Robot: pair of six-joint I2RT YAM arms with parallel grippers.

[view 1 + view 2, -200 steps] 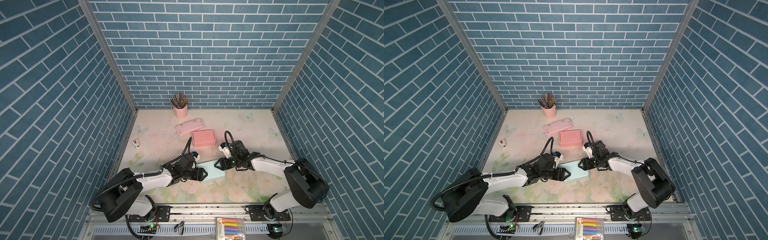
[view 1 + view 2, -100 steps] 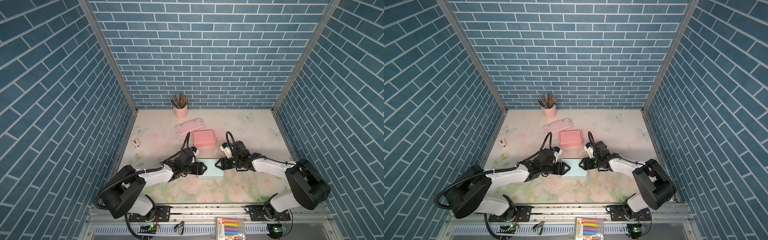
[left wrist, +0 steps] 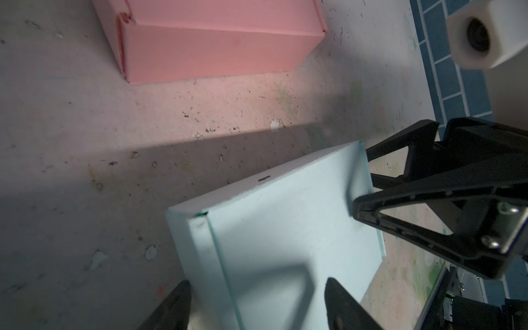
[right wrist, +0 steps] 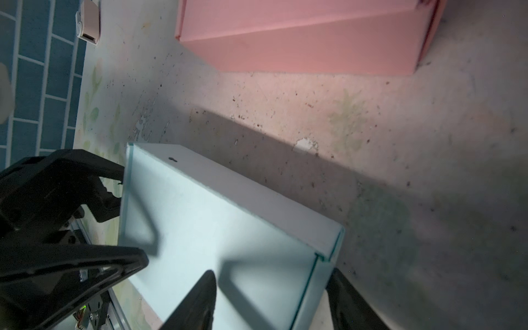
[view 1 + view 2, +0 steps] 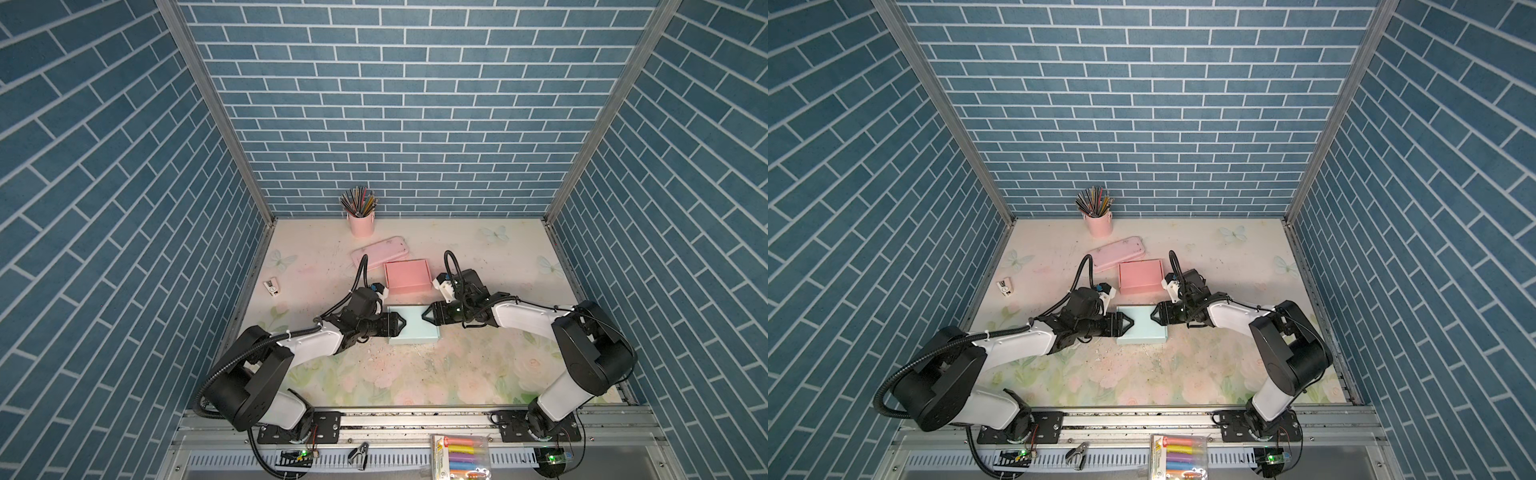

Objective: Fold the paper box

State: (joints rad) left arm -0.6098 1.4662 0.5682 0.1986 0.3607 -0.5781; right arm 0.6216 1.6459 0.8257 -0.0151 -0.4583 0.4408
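The light blue paper box (image 5: 413, 328) (image 5: 1142, 331) lies flat and closed on the floral table, between my two arms. My left gripper (image 5: 401, 323) (image 5: 1128, 324) is at its left edge. The left wrist view shows its jaws open (image 3: 257, 288), one finger over the lid (image 3: 285, 228) and the other outside the side wall. My right gripper (image 5: 425, 316) (image 5: 1154, 316) meets the right edge. It is also open (image 4: 271, 285), straddling the box's corner (image 4: 214, 223). Neither gripper is clamping the box.
A closed pink box (image 5: 406, 275) (image 3: 217, 43) (image 4: 308, 37) sits just behind the blue one. Farther back are a pink pencil case (image 5: 379, 257) and a pink cup of pencils (image 5: 361, 216). A small white item (image 5: 272, 286) lies at the left wall.
My left gripper swung from the box's front-left corner back to its left edge. The box turned from a tilted lie to square with the table. My right gripper has also moved back.
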